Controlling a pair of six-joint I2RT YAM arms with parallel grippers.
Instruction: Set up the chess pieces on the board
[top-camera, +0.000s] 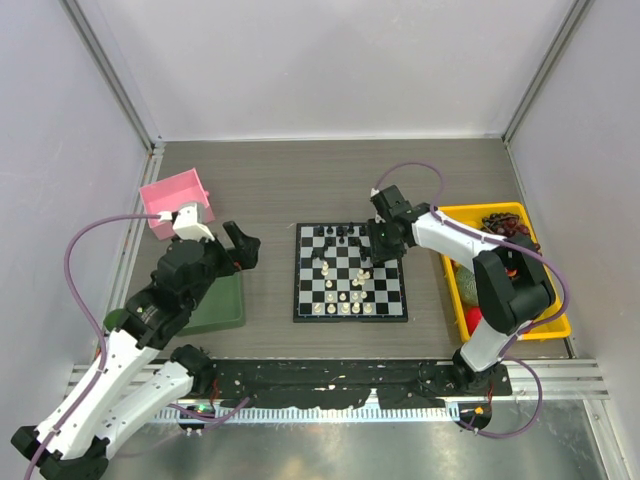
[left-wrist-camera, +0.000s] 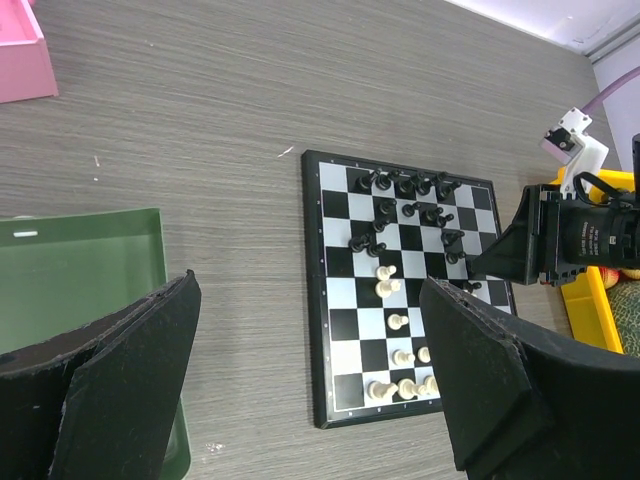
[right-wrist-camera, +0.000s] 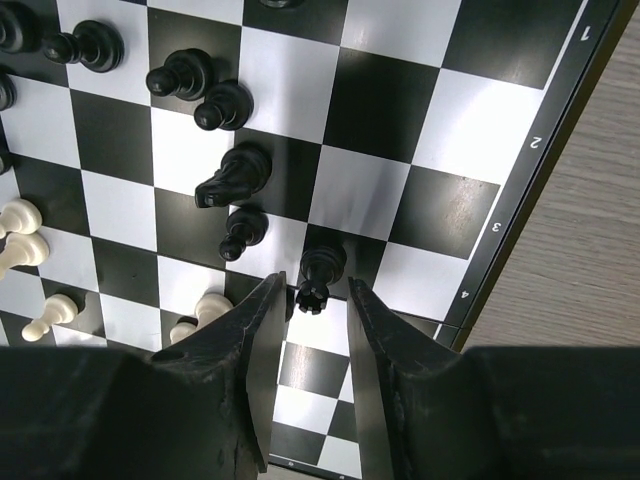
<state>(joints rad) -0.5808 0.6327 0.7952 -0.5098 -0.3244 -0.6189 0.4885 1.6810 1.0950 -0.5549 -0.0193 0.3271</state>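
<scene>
The board (top-camera: 350, 272) lies flat at the table's middle, also in the left wrist view (left-wrist-camera: 340, 330) and filling the right wrist view (right-wrist-camera: 380, 100). Black chess pieces (top-camera: 340, 233) stand mostly along its far rows and white ones (top-camera: 345, 300) in its near rows. My right gripper (top-camera: 385, 240) hangs low over the board's far right part. Its fingers (right-wrist-camera: 315, 290) are open on either side of a black piece (right-wrist-camera: 322, 270), with a gap on both sides. My left gripper (top-camera: 240, 245) is wide open and empty (left-wrist-camera: 310, 283), above the table left of the board.
A green tray (top-camera: 215, 305) lies left of the board, under my left arm. A pink box (top-camera: 178, 200) stands at the back left. A yellow bin (top-camera: 500, 212) with mixed objects stands right of the board, close to my right arm.
</scene>
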